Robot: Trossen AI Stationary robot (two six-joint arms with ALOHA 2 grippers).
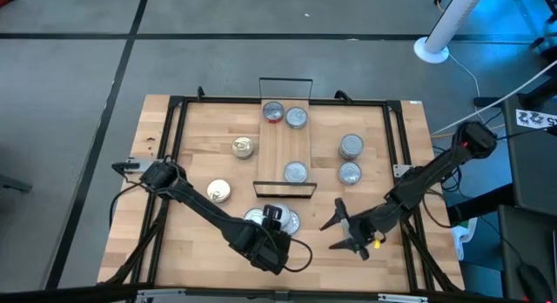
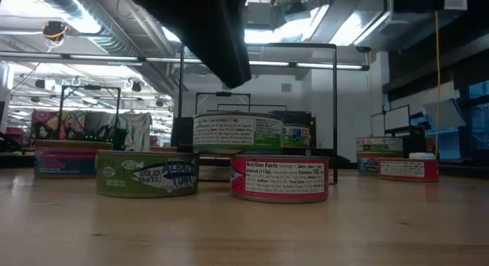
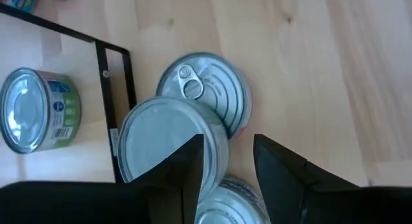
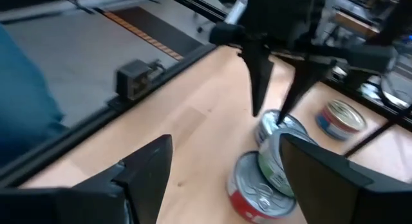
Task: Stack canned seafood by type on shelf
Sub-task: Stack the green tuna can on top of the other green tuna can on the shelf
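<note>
The left gripper (image 1: 277,218) hangs over a cluster of tins at the near edge of the desk (image 1: 200,129), just in front of the shelf (image 1: 287,146). Its jaws stand apart, straddling the rim of a silver-topped tin (image 3: 168,143) without clamping it. That tin lies on or against a red-sided tin with a pull-tab lid (image 3: 209,89), and a third tin (image 3: 232,201) shows just beneath the fingers (image 3: 187,172).

The right gripper (image 1: 344,229) sits near the front right of the desk, jaws wide apart and holding nothing.

On the shelf, two tins (image 1: 285,115) stand side by side at the far end and one tin (image 1: 296,172) sits at the near end by the black wire frame (image 1: 285,191). Two gold-topped tins (image 1: 244,147) lie on the desk left of the shelf, and two silver-topped tins (image 1: 351,146) lie to its right.
</note>
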